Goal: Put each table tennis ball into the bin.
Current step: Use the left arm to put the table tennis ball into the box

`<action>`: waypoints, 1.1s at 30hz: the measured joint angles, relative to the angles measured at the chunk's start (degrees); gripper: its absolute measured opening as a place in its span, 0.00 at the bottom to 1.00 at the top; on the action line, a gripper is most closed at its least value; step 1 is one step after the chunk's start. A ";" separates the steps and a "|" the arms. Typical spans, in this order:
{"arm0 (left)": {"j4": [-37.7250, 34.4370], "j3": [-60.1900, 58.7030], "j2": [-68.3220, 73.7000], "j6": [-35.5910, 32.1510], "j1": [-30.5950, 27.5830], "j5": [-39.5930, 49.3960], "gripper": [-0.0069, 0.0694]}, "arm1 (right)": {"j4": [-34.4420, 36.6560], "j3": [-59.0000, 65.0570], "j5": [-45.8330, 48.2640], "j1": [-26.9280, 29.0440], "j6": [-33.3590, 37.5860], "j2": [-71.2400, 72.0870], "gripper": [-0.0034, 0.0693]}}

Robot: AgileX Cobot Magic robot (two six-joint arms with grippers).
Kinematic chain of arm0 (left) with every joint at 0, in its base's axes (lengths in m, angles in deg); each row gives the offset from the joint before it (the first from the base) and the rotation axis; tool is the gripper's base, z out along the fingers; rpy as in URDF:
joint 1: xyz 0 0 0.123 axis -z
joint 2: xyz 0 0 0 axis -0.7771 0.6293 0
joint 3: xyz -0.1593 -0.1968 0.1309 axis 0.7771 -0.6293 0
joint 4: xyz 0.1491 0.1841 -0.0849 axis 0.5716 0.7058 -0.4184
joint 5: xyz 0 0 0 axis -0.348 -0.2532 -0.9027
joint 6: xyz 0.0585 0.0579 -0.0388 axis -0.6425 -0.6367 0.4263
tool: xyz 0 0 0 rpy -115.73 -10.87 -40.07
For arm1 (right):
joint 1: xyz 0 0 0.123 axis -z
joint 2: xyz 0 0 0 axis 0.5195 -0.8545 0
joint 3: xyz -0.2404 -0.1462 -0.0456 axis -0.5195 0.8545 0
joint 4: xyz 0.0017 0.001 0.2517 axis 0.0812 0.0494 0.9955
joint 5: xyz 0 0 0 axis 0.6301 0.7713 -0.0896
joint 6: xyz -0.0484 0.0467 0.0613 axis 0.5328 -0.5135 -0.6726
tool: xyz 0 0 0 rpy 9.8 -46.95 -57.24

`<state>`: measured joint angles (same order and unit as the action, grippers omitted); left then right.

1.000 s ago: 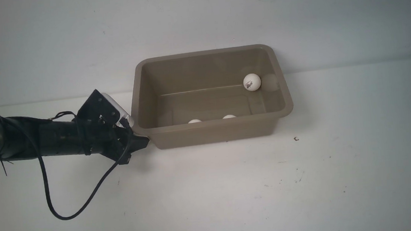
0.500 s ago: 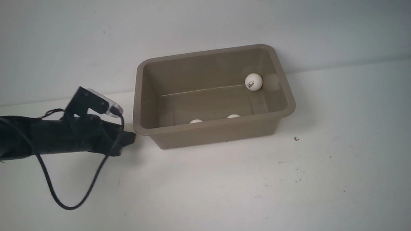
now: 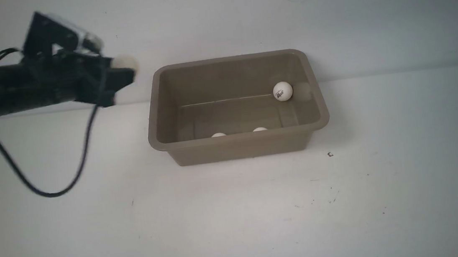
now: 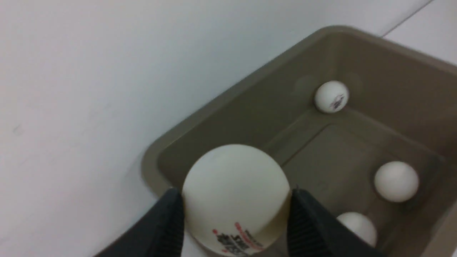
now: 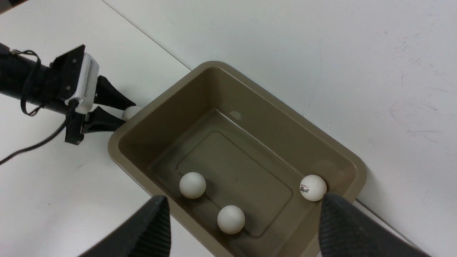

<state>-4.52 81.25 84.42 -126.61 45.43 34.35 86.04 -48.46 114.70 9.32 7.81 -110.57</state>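
My left gripper hangs in the air, left of the taupe bin and above its rim. It is shut on a white table tennis ball. In the left wrist view this ball with its red and black print sits tight between both black fingers. Three more balls lie inside the bin: one with a logo at the far right corner, two by the near wall. The right gripper is open high over the bin, with nothing between its fingers.
The bin stands on a white table against a white wall. A black cable droops from the left arm to the table. A small dark speck lies on the table right of the bin.
The left arm has lifted from table level at the bin's left front corner to above rim height, carrying the ball. The balls in the bin have barely shifted.
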 joint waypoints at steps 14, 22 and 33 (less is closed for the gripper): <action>1.14 -0.07 5.76 5.09 16.26 -16.82 0.53 | -2.34 0.00 3.88 0.00 0.00 4.95 0.74; 1.18 -0.10 6.14 8.75 16.28 -15.90 0.60 | -2.60 0.00 7.27 0.00 0.00 9.34 0.74; 1.98 -0.33 -3.30 9.85 16.28 -14.45 0.69 | -10.63 0.50 8.20 0.00 -3.63 18.32 0.65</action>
<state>-2.54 80.92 81.13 -116.76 61.70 19.90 75.40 -47.95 122.89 9.32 4.18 -92.24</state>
